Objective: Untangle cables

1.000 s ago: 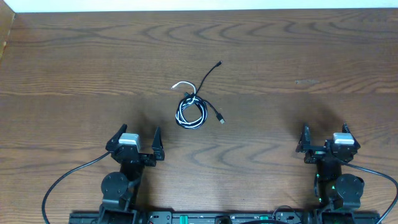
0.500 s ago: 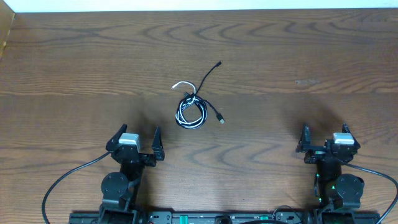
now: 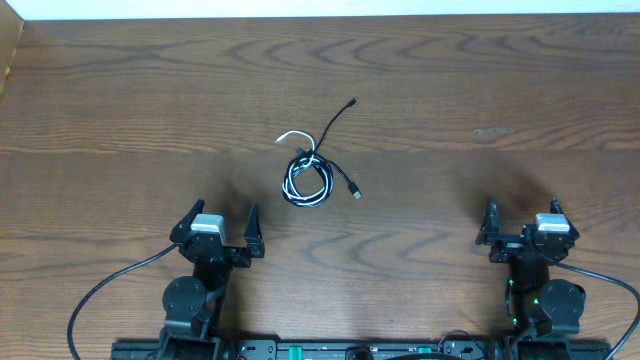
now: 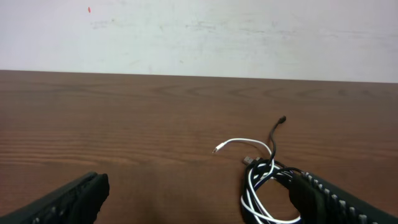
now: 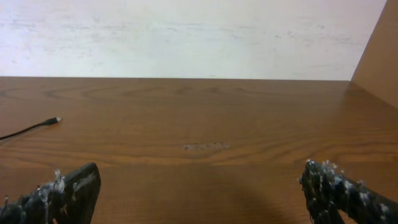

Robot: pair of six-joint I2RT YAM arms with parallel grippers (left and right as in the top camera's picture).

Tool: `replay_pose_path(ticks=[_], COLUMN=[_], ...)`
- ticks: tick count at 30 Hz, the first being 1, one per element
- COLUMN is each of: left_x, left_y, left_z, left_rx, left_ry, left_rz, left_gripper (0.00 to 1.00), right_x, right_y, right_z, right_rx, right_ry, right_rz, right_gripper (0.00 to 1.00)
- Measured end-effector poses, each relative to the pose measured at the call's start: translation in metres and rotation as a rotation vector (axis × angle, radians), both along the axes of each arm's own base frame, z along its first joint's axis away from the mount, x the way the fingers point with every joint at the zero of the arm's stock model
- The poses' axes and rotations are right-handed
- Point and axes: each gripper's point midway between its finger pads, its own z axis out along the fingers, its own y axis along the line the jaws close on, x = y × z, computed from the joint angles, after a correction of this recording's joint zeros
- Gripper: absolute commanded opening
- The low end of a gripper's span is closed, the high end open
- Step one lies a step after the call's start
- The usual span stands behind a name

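Observation:
A black cable (image 3: 335,122) and a white cable (image 3: 293,136) lie coiled together in a small tangled loop (image 3: 307,181) at the middle of the wooden table. The tangle also shows in the left wrist view (image 4: 264,186), just ahead of my right finger; the white end (image 4: 231,144) sticks out to the left. A black plug end (image 5: 55,121) shows at the left in the right wrist view. My left gripper (image 3: 217,228) is open and empty near the front edge, left of the tangle. My right gripper (image 3: 522,219) is open and empty at the front right.
The brown wooden table (image 3: 480,90) runs back to a white wall (image 4: 199,31). A wooden side panel (image 5: 380,50) stands at the right, and a panel edge (image 3: 8,55) shows at the far left. Thick black arm cables (image 3: 105,290) trail by the bases.

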Motion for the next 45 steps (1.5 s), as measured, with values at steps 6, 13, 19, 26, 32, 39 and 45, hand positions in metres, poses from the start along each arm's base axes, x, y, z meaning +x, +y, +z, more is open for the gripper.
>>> replay_pose_path(ticks=[6, 13, 19, 26, 32, 39, 45], left_x=[0.000, 0.000, 0.000, 0.000, 0.000, 0.000, -0.005], left_y=[0.000, 0.000, 0.000, 0.000, 0.001, 0.001, 0.005], left_z=[0.000, 0.000, 0.000, 0.000, 0.000, 0.002, 0.043], left_rx=[0.000, 0.000, 0.000, 0.000, 0.000, 0.001, -0.005], left_ry=[0.000, 0.000, 0.000, 0.000, -0.001, 0.000, -0.052], left_rz=[0.000, 0.000, 0.000, 0.000, 0.006, 0.008, 0.027], left_gripper=[0.97, 0.98, 0.98, 0.98, 0.98, 0.98, 0.98], right_x=[0.000, 0.000, 0.000, 0.000, 0.000, 0.001, 0.000], right_y=[0.000, 0.000, 0.000, 0.000, 0.006, 0.015, 0.022], right_z=[0.000, 0.000, 0.000, 0.000, 0.000, 0.012, 0.035], right_rx=[0.000, 0.000, 0.000, 0.000, 0.003, 0.003, -0.002], right_ry=[0.000, 0.000, 0.000, 0.000, 0.001, -0.048, -0.137], right_rz=[0.000, 0.000, 0.000, 0.000, 0.035, 0.090, 0.129], right_gripper=[0.99, 0.99, 0.99, 0.99, 0.99, 0.99, 0.99])
